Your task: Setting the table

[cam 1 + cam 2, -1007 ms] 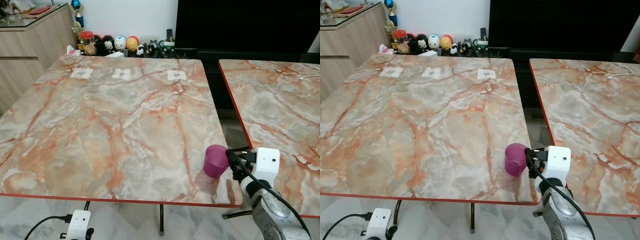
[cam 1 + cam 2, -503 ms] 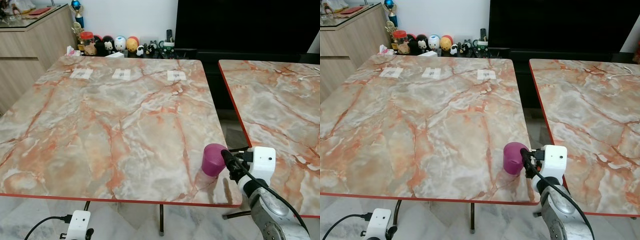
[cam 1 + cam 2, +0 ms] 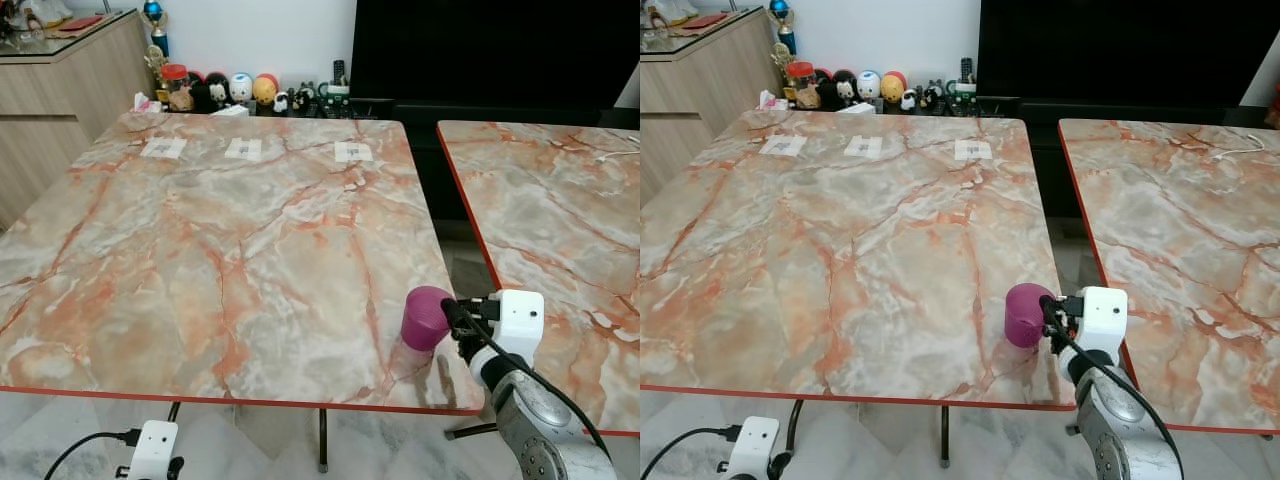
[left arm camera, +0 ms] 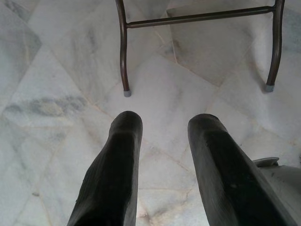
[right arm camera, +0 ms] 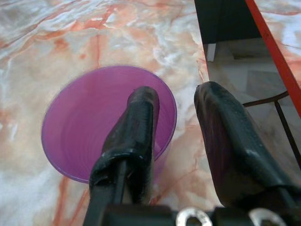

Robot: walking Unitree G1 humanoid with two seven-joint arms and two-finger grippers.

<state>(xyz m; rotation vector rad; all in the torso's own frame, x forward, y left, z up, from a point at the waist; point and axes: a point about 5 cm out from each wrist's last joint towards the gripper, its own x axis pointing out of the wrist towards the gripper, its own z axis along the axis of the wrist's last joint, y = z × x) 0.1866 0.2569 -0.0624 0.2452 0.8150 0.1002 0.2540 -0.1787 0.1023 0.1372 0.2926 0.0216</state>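
At the lower right of the frame, near the worktop's front corner, the right pincer straddles the purple cup's rim, one finger inside. Keep it upright and slide it inward before withdrawing; the edge is close.

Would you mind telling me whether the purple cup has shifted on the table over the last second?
Yes. The purple cup, with the right gripper straddling its rim, has slid slightly toward the robot's left, farther from the marble table's right edge.
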